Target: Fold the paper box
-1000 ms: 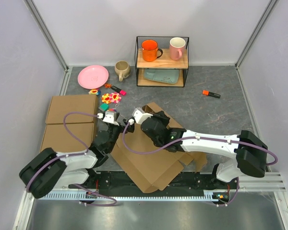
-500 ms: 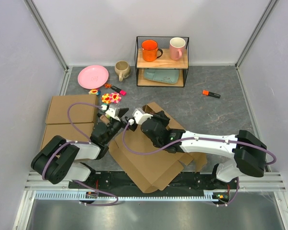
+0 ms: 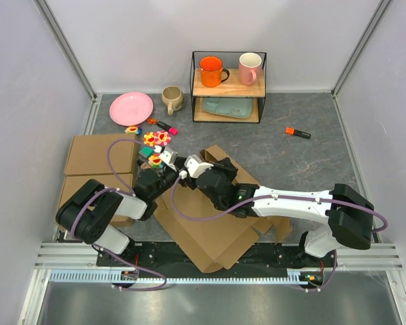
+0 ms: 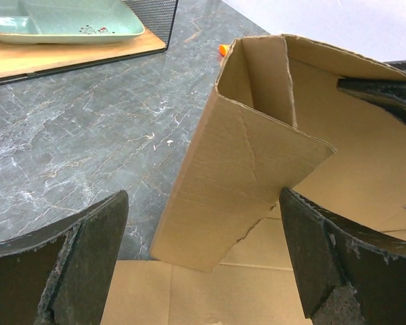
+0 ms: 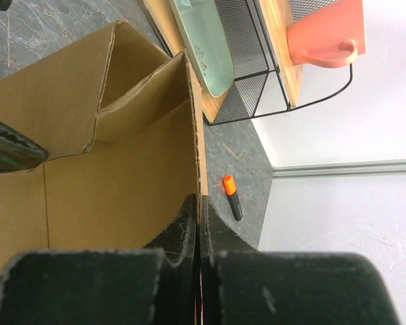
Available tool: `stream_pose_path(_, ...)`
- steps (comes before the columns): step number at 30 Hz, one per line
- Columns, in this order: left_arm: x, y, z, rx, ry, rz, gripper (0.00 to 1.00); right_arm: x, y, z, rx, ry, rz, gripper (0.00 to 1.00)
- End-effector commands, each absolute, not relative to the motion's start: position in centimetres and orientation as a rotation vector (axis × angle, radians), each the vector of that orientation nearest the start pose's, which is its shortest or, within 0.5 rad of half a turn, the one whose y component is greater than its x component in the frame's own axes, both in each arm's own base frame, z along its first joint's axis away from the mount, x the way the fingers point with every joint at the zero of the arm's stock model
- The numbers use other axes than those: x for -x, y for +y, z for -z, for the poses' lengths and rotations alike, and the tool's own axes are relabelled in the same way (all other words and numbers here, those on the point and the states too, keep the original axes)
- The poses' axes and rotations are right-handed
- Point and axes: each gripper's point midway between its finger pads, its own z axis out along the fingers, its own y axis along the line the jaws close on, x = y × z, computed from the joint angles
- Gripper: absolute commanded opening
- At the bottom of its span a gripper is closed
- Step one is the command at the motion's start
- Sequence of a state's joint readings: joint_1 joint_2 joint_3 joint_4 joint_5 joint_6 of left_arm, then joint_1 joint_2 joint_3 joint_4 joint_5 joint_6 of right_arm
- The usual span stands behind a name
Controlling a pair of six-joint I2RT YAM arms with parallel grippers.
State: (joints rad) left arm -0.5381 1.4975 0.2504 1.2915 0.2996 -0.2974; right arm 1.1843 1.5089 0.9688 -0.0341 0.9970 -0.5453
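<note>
Your left gripper is spread wide and holds nothing. The raised corner flap of the plain brown cardboard die-cut paper box stands straight ahead of it, between the two fingers and, as far as I can tell, touching neither. Your right gripper is pinched shut on the top edge of the adjoining upright wall, just right of your left hand, so the left is the free arm and nearer that flap. The flap's crease runs upright, while the rest of the sheet lies flat, stretching back from both hands toward the right arm's base. Past the flap, grey marbled tabletop runs up to the black wire shelf. Two flat brown ready-made boxes lie left of your left hand and small coloured toys sit just beyond it, so I judge that closing inward is safer than swinging wide.
</note>
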Motion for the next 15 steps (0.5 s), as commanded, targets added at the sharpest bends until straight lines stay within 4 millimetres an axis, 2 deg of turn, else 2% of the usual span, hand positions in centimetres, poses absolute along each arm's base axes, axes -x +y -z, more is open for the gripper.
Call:
stream_pose_path(1, -30.2, -25.8, -19.3, -0.409, 1.302, 0.947, 0.99, -25.7, 27.6, -11.9, 1.292, 1.704, 0.546, 0.0)
stream_pose_path(10, -31.4, -25.9, -21.6, -0.415, 1.241, 0.959, 1.0, -25.6, 27.6, -11.4, 1.323, 1.705, 0.554, 0.0)
stream_pose_path(12, -31.2, -25.4, -21.7, -0.427, 1.248, 0.963, 1.0, -25.6, 27.4, -11.3, 1.319, 1.706, 0.57, 0.0)
stream_pose_path(15, -30.8, -24.1, -20.6, -0.452, 1.294, 0.952, 1.0, -25.5, 27.8, -11.6, 1.318, 1.705, 0.534, 0.0)
